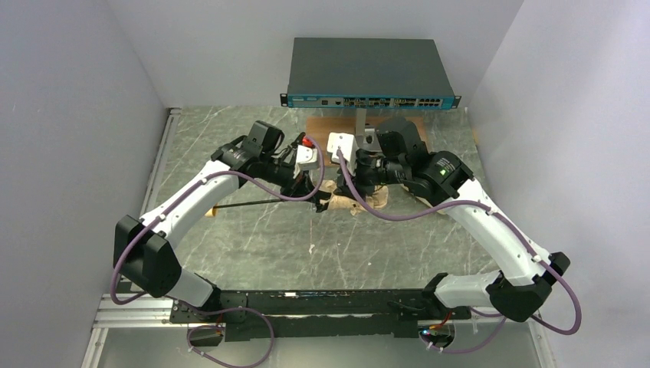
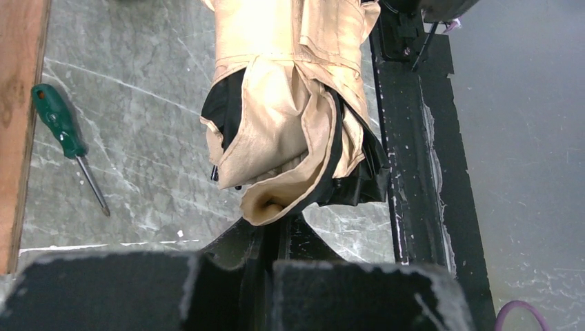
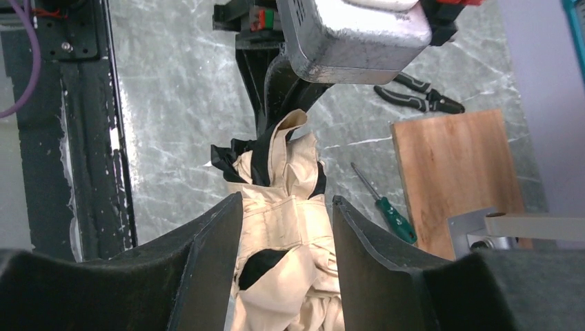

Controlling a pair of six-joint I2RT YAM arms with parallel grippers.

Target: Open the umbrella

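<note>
At table centre: the umbrella (image 2: 290, 117), folded, a crumpled beige bundle with black lining showing, hangs between the two arms over the table (image 2: 138, 172). Whether any part rests on the table I cannot tell.
Left gripper (image 2: 276, 231): clenched, with a fold of cloth at the bundle's end right at its tips.
Right gripper (image 3: 286, 207): fingers half open around the bundle, not grasping it.
Axis: the bundle runs straight from one gripper to the other, left to right across the table. Each wrist looks along it toward the other.
Nearer arm: neither; both are at it, left at the end, right further along.
Rod (image 1: 253, 203): thin and dark, running leftward under the left arm. I cannot tell whether it is the shaft.
Stage: canopy not yet spread, ribs bunched.
Next move, as I judge: work along that axis, drawing the two grippers apart. A sideways pull would only twist cloth.
Risk: the left grip may be on fabric alone and slip.
Nearby: screwdriver (image 2: 58, 121), board (image 3: 455, 179) and pliers (image 3: 414, 96), none touching the umbrella.
</note>
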